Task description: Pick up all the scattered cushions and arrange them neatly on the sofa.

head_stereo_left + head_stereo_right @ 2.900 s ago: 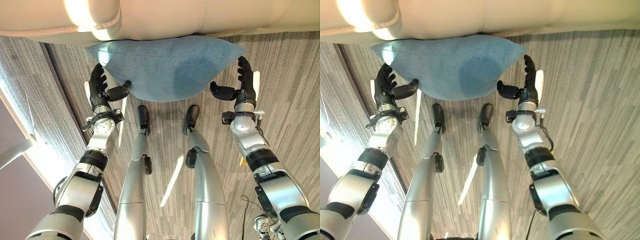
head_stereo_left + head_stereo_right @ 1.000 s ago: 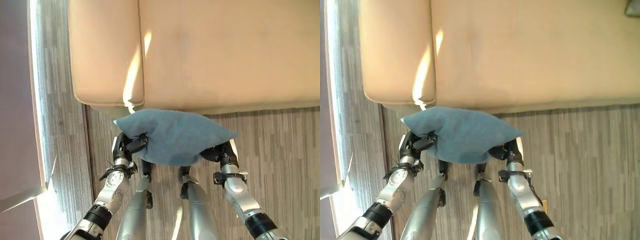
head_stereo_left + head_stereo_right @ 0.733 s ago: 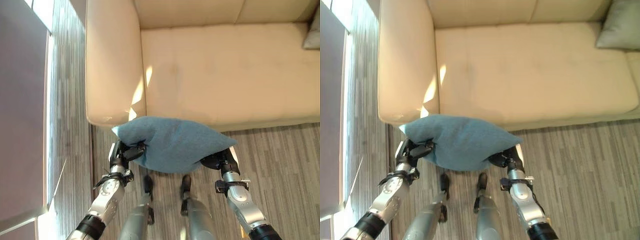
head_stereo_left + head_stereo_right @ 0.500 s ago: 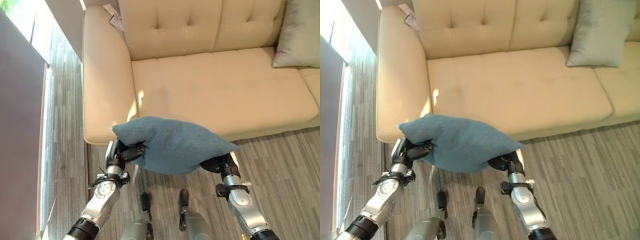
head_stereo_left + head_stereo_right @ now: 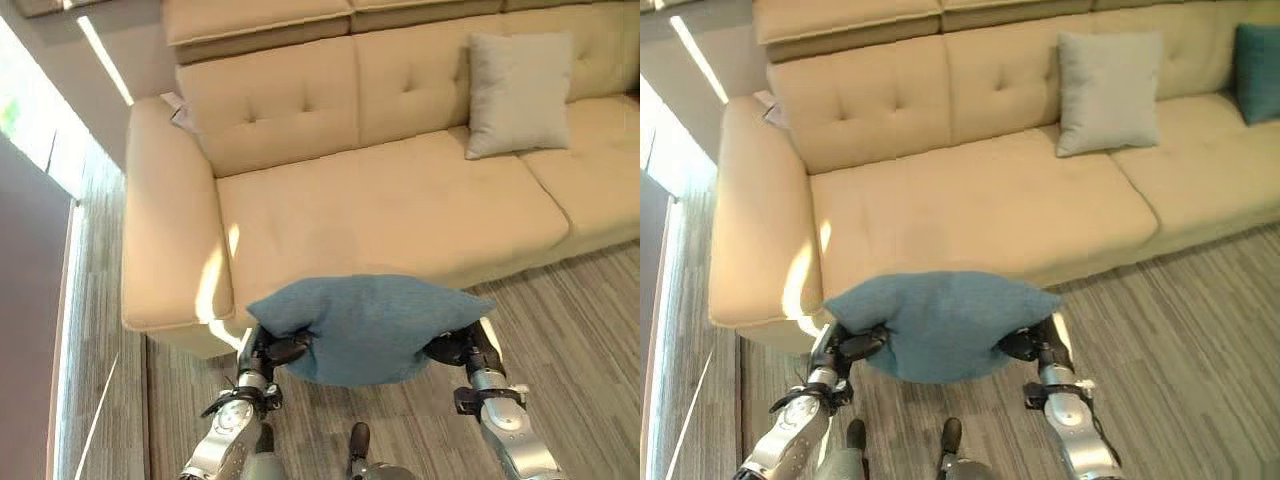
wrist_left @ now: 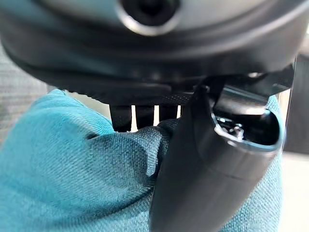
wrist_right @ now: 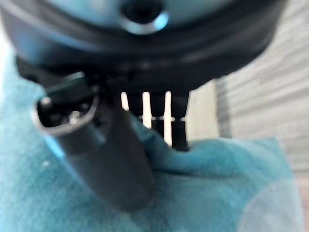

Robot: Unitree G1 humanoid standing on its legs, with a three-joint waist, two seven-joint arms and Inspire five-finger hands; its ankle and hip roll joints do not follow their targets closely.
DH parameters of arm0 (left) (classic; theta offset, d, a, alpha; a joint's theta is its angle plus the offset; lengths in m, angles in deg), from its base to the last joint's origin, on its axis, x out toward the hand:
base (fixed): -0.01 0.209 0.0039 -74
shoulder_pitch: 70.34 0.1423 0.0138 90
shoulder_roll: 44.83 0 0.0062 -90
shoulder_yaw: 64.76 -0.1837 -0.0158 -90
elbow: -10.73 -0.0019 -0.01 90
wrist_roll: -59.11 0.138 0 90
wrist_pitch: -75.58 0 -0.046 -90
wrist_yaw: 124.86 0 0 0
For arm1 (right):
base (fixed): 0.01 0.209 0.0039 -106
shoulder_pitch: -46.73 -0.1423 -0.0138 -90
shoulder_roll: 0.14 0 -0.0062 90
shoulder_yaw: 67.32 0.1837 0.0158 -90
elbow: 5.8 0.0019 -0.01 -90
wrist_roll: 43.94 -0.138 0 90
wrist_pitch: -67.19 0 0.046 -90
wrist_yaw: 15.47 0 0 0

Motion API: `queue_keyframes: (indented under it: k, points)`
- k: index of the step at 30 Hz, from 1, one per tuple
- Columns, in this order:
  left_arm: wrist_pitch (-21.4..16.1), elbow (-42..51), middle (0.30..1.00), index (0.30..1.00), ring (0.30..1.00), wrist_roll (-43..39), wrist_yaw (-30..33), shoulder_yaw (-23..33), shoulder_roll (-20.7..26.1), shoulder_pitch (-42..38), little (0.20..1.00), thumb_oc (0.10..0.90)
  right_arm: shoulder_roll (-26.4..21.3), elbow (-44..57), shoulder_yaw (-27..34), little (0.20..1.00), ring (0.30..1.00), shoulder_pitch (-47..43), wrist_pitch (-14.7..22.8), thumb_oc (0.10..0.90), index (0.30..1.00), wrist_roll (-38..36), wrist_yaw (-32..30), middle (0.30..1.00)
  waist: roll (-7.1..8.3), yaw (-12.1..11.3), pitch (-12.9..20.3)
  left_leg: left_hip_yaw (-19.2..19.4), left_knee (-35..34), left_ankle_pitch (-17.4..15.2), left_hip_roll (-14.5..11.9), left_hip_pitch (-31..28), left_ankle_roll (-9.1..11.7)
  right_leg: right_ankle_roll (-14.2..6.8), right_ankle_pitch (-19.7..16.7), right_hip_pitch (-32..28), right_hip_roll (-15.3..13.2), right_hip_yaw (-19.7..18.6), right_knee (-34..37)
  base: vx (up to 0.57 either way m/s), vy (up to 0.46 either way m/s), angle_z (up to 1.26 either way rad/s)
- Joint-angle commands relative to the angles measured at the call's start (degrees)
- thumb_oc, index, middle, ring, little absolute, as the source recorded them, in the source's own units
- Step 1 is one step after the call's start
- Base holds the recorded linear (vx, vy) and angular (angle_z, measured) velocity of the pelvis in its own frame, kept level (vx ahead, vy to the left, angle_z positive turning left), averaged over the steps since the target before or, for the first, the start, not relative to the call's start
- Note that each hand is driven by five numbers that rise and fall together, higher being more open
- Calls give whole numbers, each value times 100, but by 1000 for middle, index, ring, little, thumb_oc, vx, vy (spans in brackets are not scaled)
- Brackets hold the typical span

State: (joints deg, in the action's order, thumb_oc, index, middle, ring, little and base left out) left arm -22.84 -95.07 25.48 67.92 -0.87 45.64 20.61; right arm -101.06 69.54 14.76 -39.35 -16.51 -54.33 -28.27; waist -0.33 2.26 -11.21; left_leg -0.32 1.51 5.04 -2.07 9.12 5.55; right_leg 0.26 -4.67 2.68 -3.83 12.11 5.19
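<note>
I hold a blue cushion (image 5: 365, 325) between both hands, off the floor and just in front of the seat edge of the beige sofa (image 5: 380, 205). My left hand (image 5: 264, 352) pinches its left corner, and the left wrist view shows the thumb (image 6: 203, 169) pressed into the blue cloth (image 6: 72, 179) with the fingers behind. At the other end my right hand (image 5: 470, 348) grips the right corner the same way, thumb (image 7: 106, 159) on the cloth (image 7: 217, 193). A grey cushion (image 5: 515, 95) leans upright on the sofa's backrest. A teal cushion (image 5: 1255, 60) sits farther right.
The sofa's wide left armrest (image 5: 155, 240) is straight ahead of my left hand. A small patterned item (image 5: 178, 115) lies at the armrest's back corner. Striped grey carpet (image 5: 570, 300) runs along the sofa's front. The left seat section is bare.
Both hands, earlier open beside the cushion on the floor, have closed on its corners and lifted it. The camera has tilted up, bringing the sofa's backrest and other cushions into view.
</note>
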Motion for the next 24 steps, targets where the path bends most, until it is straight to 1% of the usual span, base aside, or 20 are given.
queue_keyframes:
  k: [1,4,8,9,10,12,13,15,16,17,18,19,20,22,23,24]
  points:
    - [-583,581,300,300,300,233,-743,-339,-239,-921,300,400,383,1241,-570,300,300,-539,742,400,300,-61,304,300,121,-100,464,174,280,-604,358,67,-305,-611,819,-48,124,-112,-560,84,17,-52]
    - [-573,626,300,300,300,258,-759,-345,-226,-873,300,400,394,1219,-581,300,300,-500,722,400,300,-54,334,300,88,-94,441,245,276,-611,435,21,-343,-591,849,-89,176,-227,-593,104,19,-37]
    - [-593,678,300,300,300,325,-719,-310,-182,-926,300,400,401,1244,-544,300,300,-486,704,400,300,-19,348,300,102,-101,429,328,241,-635,418,0,-359,-597,877,-72,202,-306,-625,92,42,-15]
    - [-604,696,300,300,300,353,-715,-276,-153,-931,300,400,434,1186,-518,300,300,-498,703,400,300,25,335,300,89,-86,470,375,122,-646,391,-81,-401,-627,921,-87,209,-333,-686,95,46,-20]
    - [-604,696,300,300,300,353,-715,-277,-152,-931,300,400,435,1186,-518,300,300,-497,704,400,300,26,335,300,92,-92,469,382,115,-643,391,-88,-402,-628,925,-86,208,-340,-691,147,84,-21]
    - [-609,712,300,300,300,386,-652,-232,-95,-954,300,400,477,1130,-531,300,300,-543,683,400,300,21,333,300,100,-118,510,442,72,-676,370,-138,-470,-679,972,-60,171,-377,-929,136,113,-20]
    - [-610,767,300,300,300,380,-672,-187,-17,-931,300,400,532,1100,-567,300,300,-588,676,400,300,46,389,300,90,-171,518,482,-7,-726,335,-275,-572,-792,1011,138,101,-404,-1517,126,114,-29]
    - [-609,770,300,300,300,379,-672,-186,-15,-930,300,400,534,1100,-568,300,300,-588,676,400,300,47,389,300,98,-183,519,496,-16,-724,340,-280,-575,-795,1029,157,94,-420,-1551,87,67,-54]
    - [-597,851,300,300,300,402,-675,-149,88,-860,300,400,577,1123,-562,300,300,-594,656,400,300,58,440,300,98,-164,457,490,-37,-767,337,-437,-677,-998,872,435,17,-450,-2275,129,85,-56]
    - [-613,895,300,300,300,432,-633,-47,157,-804,300,400,669,1105,-596,300,300,-627,666,400,300,52,472,300,52,-113,317,416,42,-863,297,-526,-778,-1159,684,886,-13,-557,-3036,162,74,-41]
    - [-620,893,300,300,300,433,-631,-15,159,-787,300,400,677,1089,-592,300,300,-630,671,400,300,63,467,300,52,-118,314,407,31,-895,298,-571,-778,-1122,708,963,-65,-542,-2971,124,2,-23]
    - [-625,894,300,300,300,410,-628,19,159,-762,300,400,681,1091,-589,300,300,-638,666,400,300,72,465,300,44,-124,322,398,-8,-916,292,-625,-766,-1063,750,1024,-118,-497,-2745,87,-28,-4]
    - [-624,895,300,300,300,410,-628,19,158,-760,300,400,680,1091,-590,300,300,-637,666,400,300,73,465,300,40,-117,315,391,-16,-918,289,-641,-764,-1062,755,1006,-116,-488,-2739,114,-56,1]
    - [-633,871,300,300,300,392,-627,109,158,-706,300,400,663,1068,-601,300,300,-709,665,400,300,78,475,300,33,-130,339,419,-95,-980,267,-742,-723,-984,651,1088,-289,-321,-2149,152,-106,-4]
    - [-633,860,300,300,300,378,-637,151,142,-694,300,400,654,1067,-605,300,300,-723,659,400,300,70,484,300,66,-132,355,423,-110,-1033,299,-812,-703,-968,550,1174,-349,-260,-1779,191,-132,-10]
    - [-629,849,300,300,300,372,-659,155,147,-689,300,400,642,1066,-616,300,300,-704,645,400,300,66,489,300,85,-109,363,382,-96,-1075,323,-862,-687,-951,524,1123,-294,-335,-1570,140,-93,-25]
